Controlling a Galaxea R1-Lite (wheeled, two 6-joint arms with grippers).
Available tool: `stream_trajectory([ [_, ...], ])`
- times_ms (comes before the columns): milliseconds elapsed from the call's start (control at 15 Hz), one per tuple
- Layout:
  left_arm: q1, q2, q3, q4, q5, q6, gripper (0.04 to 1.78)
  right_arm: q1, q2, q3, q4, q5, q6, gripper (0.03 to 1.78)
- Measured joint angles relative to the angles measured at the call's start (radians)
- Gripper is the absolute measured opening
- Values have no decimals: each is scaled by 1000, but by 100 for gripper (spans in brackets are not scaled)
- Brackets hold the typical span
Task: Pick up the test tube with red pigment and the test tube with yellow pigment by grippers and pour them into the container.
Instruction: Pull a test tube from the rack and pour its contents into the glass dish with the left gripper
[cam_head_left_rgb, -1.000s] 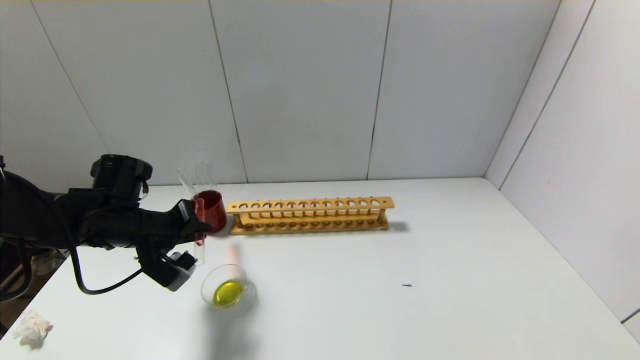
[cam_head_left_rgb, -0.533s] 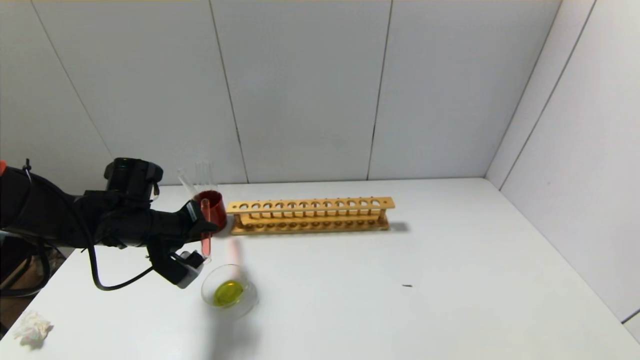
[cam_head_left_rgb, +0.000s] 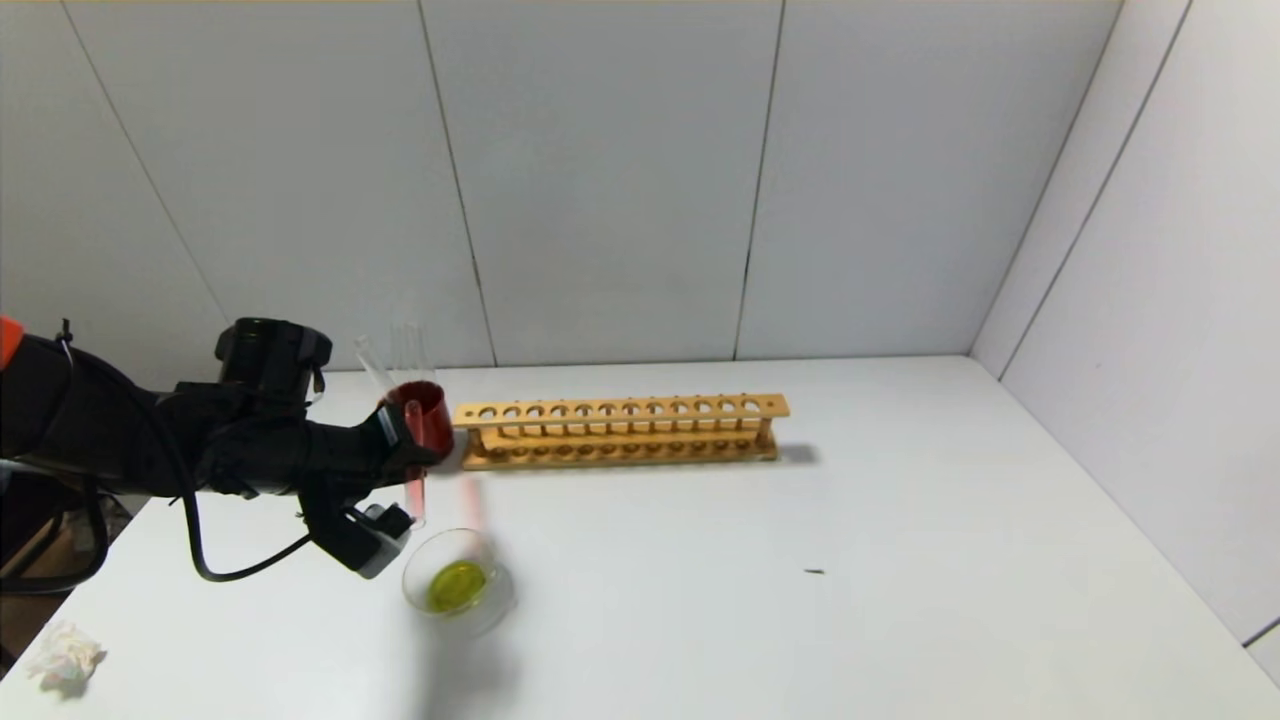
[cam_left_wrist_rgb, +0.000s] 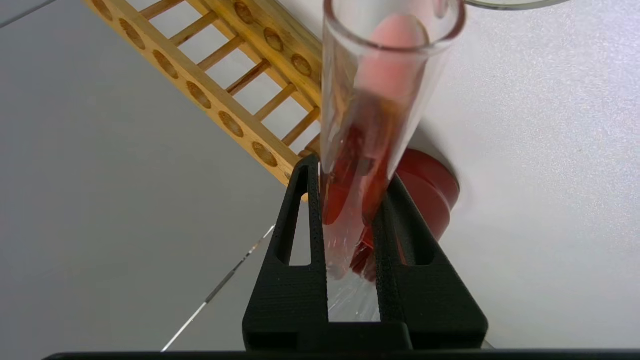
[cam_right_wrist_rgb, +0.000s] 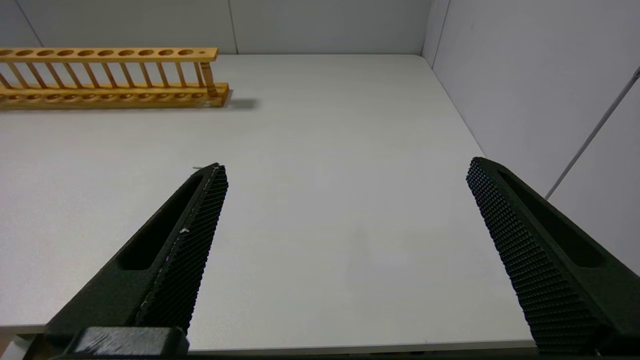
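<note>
Left gripper (cam_head_left_rgb: 408, 462) pinches the test tube with red pigment (cam_head_left_rgb: 413, 495), both black fingers (cam_left_wrist_rgb: 300, 235) pressed against the glass low on its body; tube mouth points down toward the container (cam_head_left_rgb: 458, 585), which sits at about 5 o'clock from the gripper on the white table (cam_head_left_rgb: 800, 520) and holds a yellow pool. Tube mouth appears just short of the dish's near rim, not yet over the yellow. Risk, as I judge it: if the tilt continues from this position the red stream may land on the table beside the rim, since the dish is low-walled and offers little margin. Second risk: smooth round glass in stippled plastic fingers could rotate or slip during the tip. Third: the dark red cup (cam_head_left_rgb: 428, 420), close behind the gripper at 12 o'clock, could be nudged. Red liquid clings along the tube's inner wall. Wooden rack (cam_head_left_rgb: 620, 430), long, with a row of round holes, lies at 3 o'clock from the cup. Right gripper (cam_right_wrist_rgb: 345, 172) idle over bare table, fingers spread wide.
</note>
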Motion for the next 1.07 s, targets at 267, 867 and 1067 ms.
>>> stream_trajectory([
  [267,-5,3,7,-33,11,10,31,1,0,0,0,0,0,175],
  [867,-11,-17,35,-71,19,69,31,0,0,0,0,0,0,175],
  [1067,-10,-30,44,-71,19,74,31,0,0,0,0,0,0,175],
])
